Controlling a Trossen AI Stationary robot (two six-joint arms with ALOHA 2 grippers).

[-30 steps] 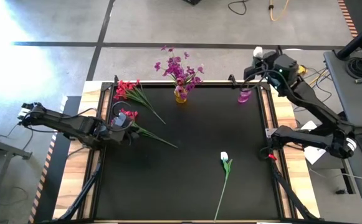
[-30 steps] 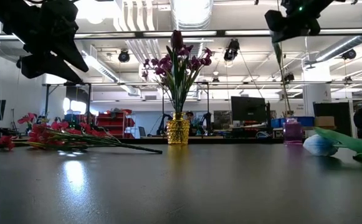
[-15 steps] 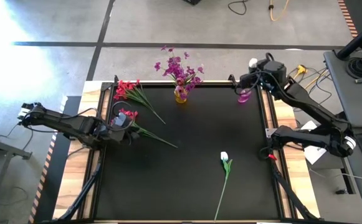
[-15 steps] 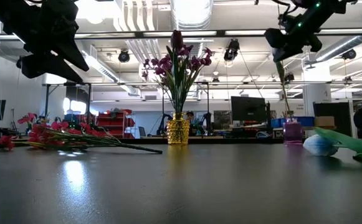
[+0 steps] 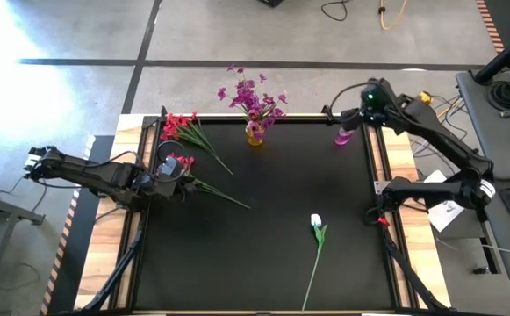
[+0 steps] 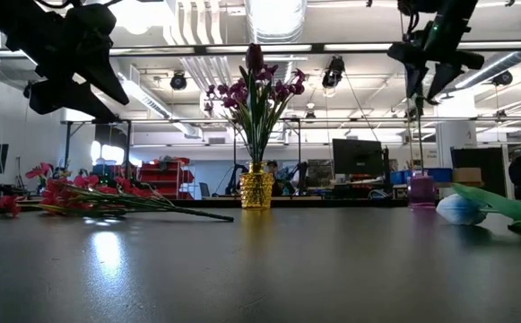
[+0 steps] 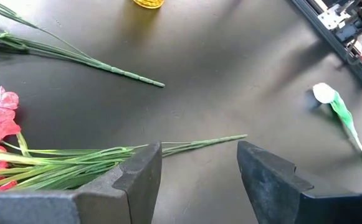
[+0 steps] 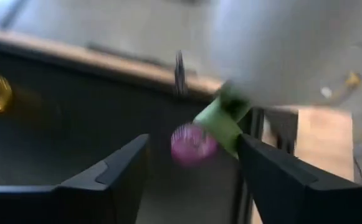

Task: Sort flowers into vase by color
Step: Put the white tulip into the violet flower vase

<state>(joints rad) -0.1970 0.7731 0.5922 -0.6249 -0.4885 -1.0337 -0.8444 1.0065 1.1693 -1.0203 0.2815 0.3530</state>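
A white flower's bud (image 8: 280, 50) looms close in the right wrist view. Its green stem (image 8: 221, 121) leads down to the small pink vase (image 5: 344, 136) at the table's far right. My right gripper (image 8: 193, 142) hangs open above that vase, its fingers on either side of the stem. A yellow vase (image 5: 255, 134) at the far middle holds purple flowers (image 5: 253, 96). Two red flower bunches (image 5: 177, 125) (image 5: 182, 162) lie at the far left. My left gripper (image 7: 199, 155) hovers open above the nearer bunch's stems (image 7: 187, 145). A second white flower (image 5: 316, 221) lies on the mat. My right gripper stands open around the white flower's stem (image 8: 225, 127), just below the bud. The stem runs close past one finger (image 8: 255, 162), and I cannot tell whether it touches. The stem stands about upright, its lower end at the pink vase (image 6: 421, 189).
The black mat (image 5: 263, 254) is bordered by wooden strips and metal rails (image 5: 382, 167). The lying white flower's stem (image 5: 310, 281) reaches the near edge. Beyond the far edge the floor shows, and cables lie beside the right arm's base.
My right gripper has moved a little toward the table's near and left edges, over the pink vase, and has opened. The white flower's stem, pinched a second ago, now stands about upright between the parted fingers.
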